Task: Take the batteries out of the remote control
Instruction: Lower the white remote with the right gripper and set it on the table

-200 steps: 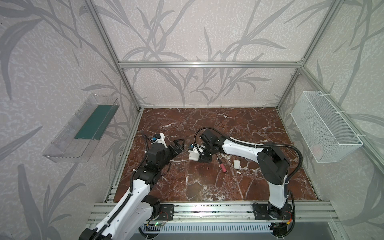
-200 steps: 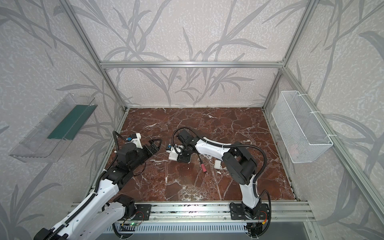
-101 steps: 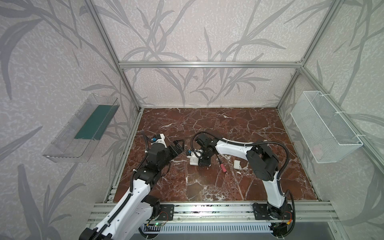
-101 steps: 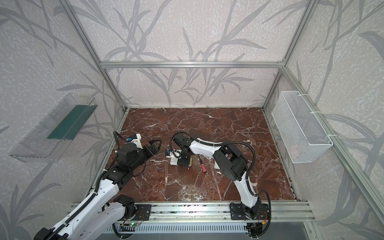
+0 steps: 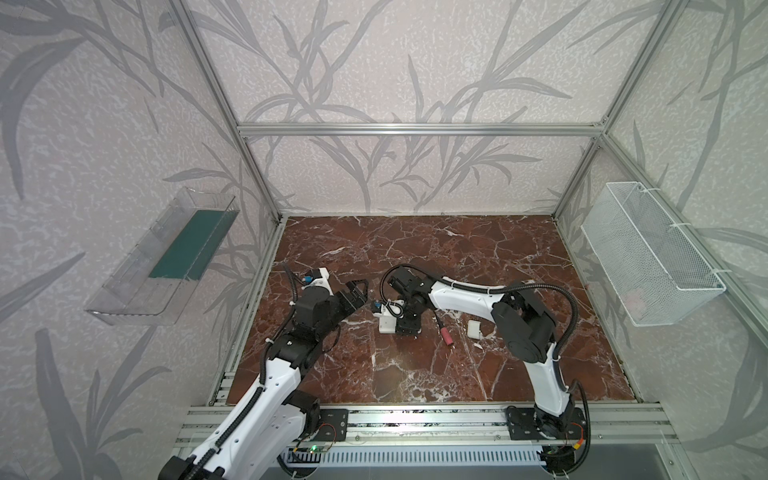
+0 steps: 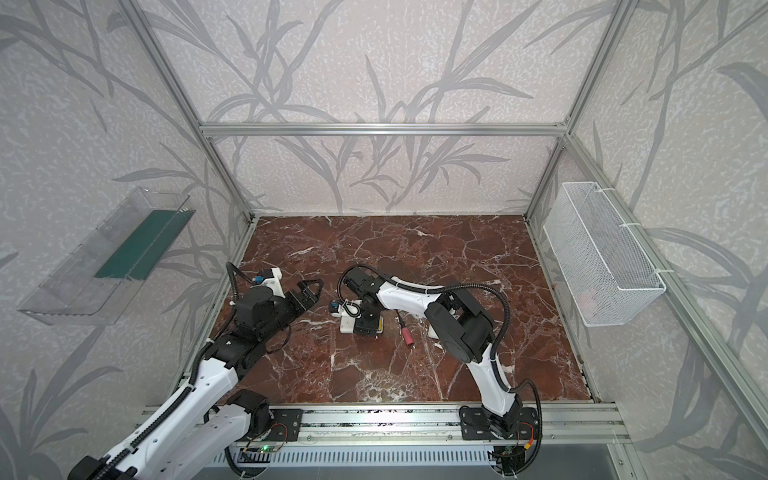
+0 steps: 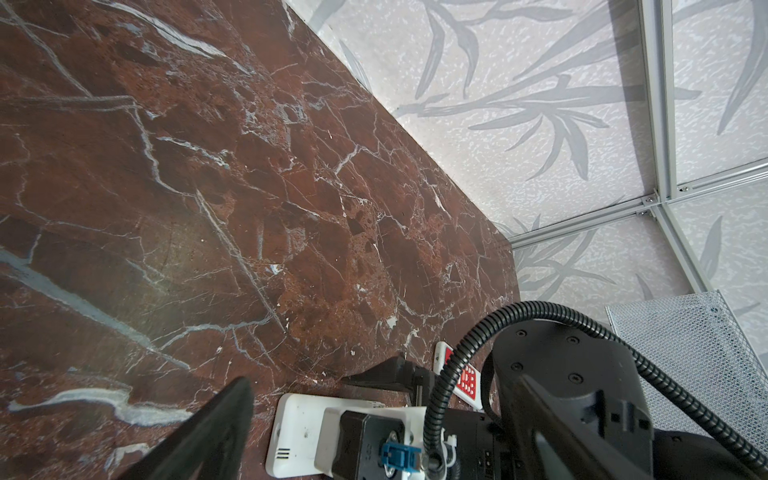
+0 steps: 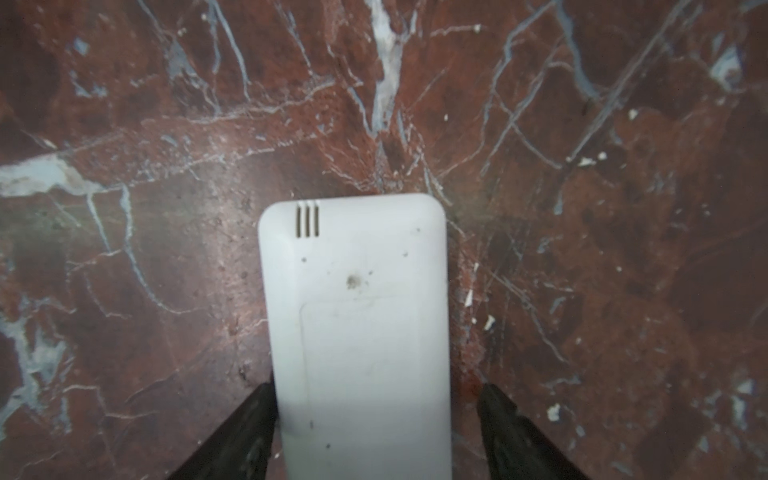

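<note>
Right gripper (image 8: pixel 376 390) sits over the remote (image 8: pixel 357 291) with jaws spread astride it. One finger touches a long edge, the other stands just clear, so nothing is pinched. Remote lies back-up on the marble table (image 8: pixel 124 124), long axis running straight out between the jaws. Yellow of the batteries visible beside the right gripper, with the back cover off. Left gripper (image 5: pixel 362 294) hangs near the remote, spread wide and empty, so the right arm is nearer.
</note>
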Controlling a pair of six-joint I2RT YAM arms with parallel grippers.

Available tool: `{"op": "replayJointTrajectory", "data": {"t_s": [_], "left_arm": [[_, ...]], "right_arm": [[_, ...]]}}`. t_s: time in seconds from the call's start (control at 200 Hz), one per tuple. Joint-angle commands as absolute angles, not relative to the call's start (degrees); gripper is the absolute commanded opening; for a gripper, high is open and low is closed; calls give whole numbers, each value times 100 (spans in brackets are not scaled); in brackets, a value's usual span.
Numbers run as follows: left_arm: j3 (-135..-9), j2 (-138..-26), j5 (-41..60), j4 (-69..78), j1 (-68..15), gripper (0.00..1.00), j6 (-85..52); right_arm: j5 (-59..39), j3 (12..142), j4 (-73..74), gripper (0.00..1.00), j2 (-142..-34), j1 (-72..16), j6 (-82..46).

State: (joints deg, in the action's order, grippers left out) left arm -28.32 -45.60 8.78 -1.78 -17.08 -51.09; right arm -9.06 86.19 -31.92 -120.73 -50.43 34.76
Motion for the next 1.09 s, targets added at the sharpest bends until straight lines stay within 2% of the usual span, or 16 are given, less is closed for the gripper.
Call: {"op": "replayJointTrajectory", "data": {"t_s": [0.0, 0.705, 0.92, 1.09], "left_arm": [[-2900, -4511, 778, -202, -1662, 97, -5045], [-2943, -4563, 909, -110, -1652, 97, -5124], [-2941, -4610, 958, -61, -1652, 98, -5133], [-2955, -4610, 1012, -113, -1652, 100, -5088]], "right_arm": [[-483, 8318, -3319, 79, -11846, -5080, 3523], [57, 7810, -3111, 80, -11514, -4654, 3316], [-122, 7725, -3055, 80, -11397, -4605, 3155], [-546, 7144, -2708, 80, -10807, -4570, 2709]]}}
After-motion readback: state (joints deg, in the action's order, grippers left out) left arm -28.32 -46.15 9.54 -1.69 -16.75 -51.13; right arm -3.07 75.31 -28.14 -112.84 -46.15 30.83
